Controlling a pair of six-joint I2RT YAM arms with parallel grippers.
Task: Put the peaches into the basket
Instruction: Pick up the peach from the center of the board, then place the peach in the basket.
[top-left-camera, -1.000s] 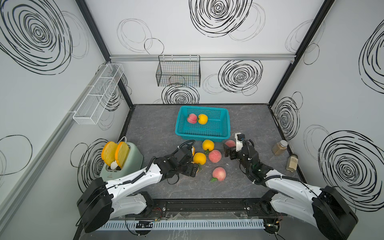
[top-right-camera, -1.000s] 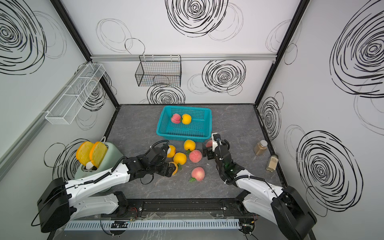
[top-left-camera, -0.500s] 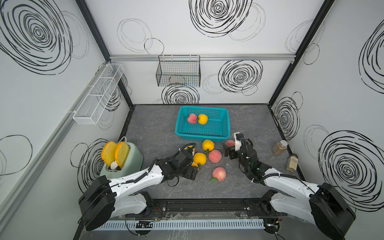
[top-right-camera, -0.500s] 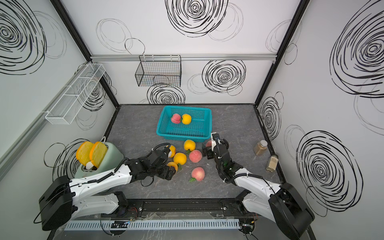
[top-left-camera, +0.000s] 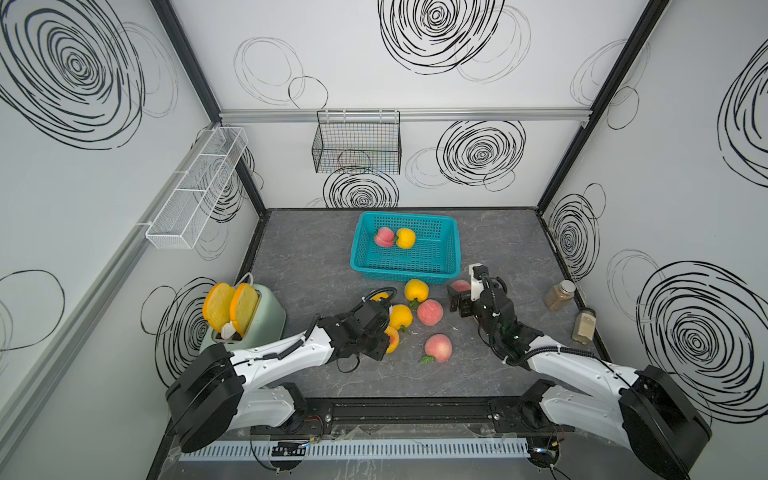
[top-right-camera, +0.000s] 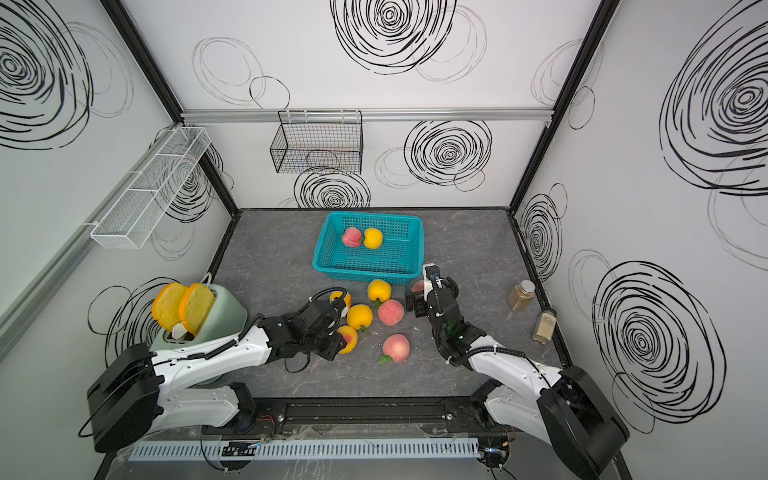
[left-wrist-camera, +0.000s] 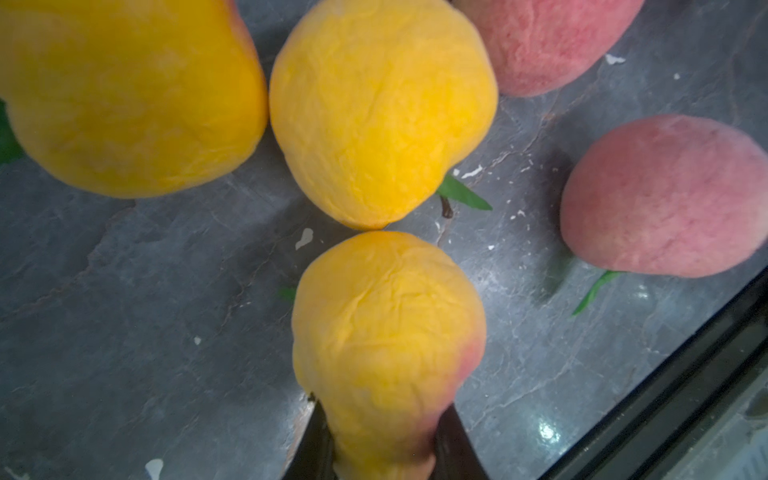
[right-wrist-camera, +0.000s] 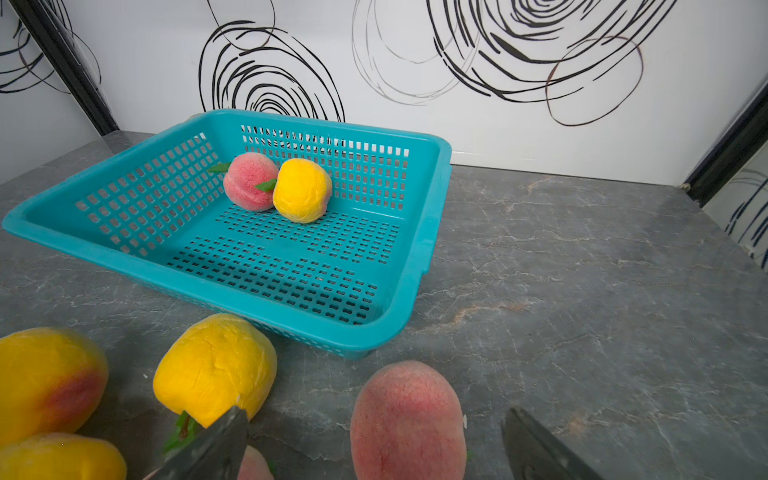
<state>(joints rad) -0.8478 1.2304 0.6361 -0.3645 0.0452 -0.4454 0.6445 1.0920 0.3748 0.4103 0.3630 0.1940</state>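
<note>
My left gripper (left-wrist-camera: 382, 440) is shut on a yellow-orange peach (left-wrist-camera: 386, 353) and squeezes its near end, low at the table; in a top view this peach (top-left-camera: 393, 338) shows at the gripper's tip. My right gripper (right-wrist-camera: 374, 440) is open, with a pink peach (right-wrist-camera: 407, 419) lying between its fingers, untouched. The teal basket (top-left-camera: 405, 272) stands behind and holds two peaches, a pink one (top-left-camera: 384, 237) and a yellow one (top-left-camera: 406, 238). Several loose peaches lie between the arms, among them a yellow one (top-left-camera: 400, 316) and two pink ones (top-left-camera: 429, 311) (top-left-camera: 437, 347).
A green toaster (top-left-camera: 262, 322) with yellow bread slices stands at the left. Two spice jars (top-left-camera: 561, 295) (top-left-camera: 584, 326) stand near the right wall. A black wire basket (top-left-camera: 357, 147) hangs on the back wall and a white mesh rack (top-left-camera: 195, 191) on the left wall.
My left gripper has closed on the yellow-orange peach after shifting slightly toward the front edge. The right arm has barely moved and stays open around the pink peach.
</note>
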